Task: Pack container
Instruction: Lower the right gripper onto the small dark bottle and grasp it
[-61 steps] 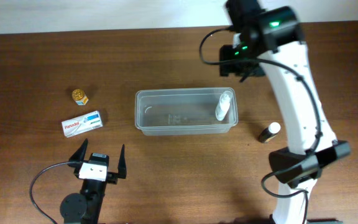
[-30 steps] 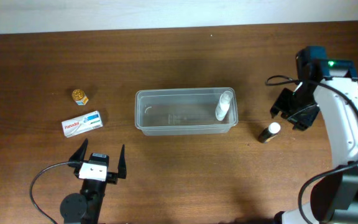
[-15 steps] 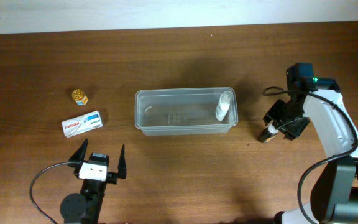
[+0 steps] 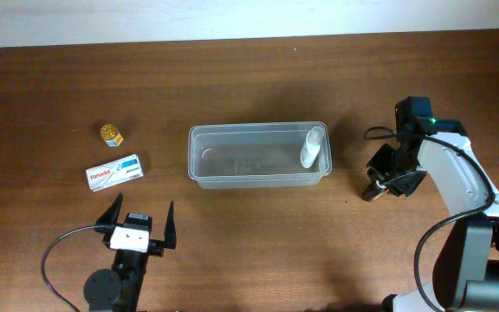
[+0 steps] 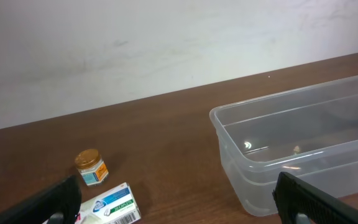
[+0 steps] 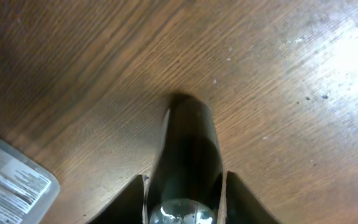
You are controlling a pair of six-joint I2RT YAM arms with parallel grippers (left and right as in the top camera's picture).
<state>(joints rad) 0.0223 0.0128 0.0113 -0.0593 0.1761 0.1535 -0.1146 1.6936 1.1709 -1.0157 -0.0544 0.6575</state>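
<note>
The clear plastic container [image 4: 258, 128] stands mid-table with a white bottle [image 4: 312, 146] standing in its right end; it also shows in the left wrist view [image 5: 291, 149]. A dark bottle [image 4: 369, 191] stands on the table to the right of the container. My right gripper [image 4: 379, 180] is down over it, and in the right wrist view the fingers [image 6: 185, 205] are closing on both sides of the dark bottle [image 6: 188, 149]. My left gripper [image 4: 137, 217] is open and empty near the front left edge, and shows open in its own view [image 5: 179, 199].
A white medicine box [image 4: 115, 173] and a small gold-lidded jar [image 4: 111, 134] lie left of the container, both also in the left wrist view: the box [image 5: 114, 205] and the jar [image 5: 91, 167]. A container corner [image 6: 11, 180] shows at the right wrist view's left edge.
My right arm swung from behind the container to the right, came down over the dark bottle, and its fingers closed in around it. The left arm has not moved.
</note>
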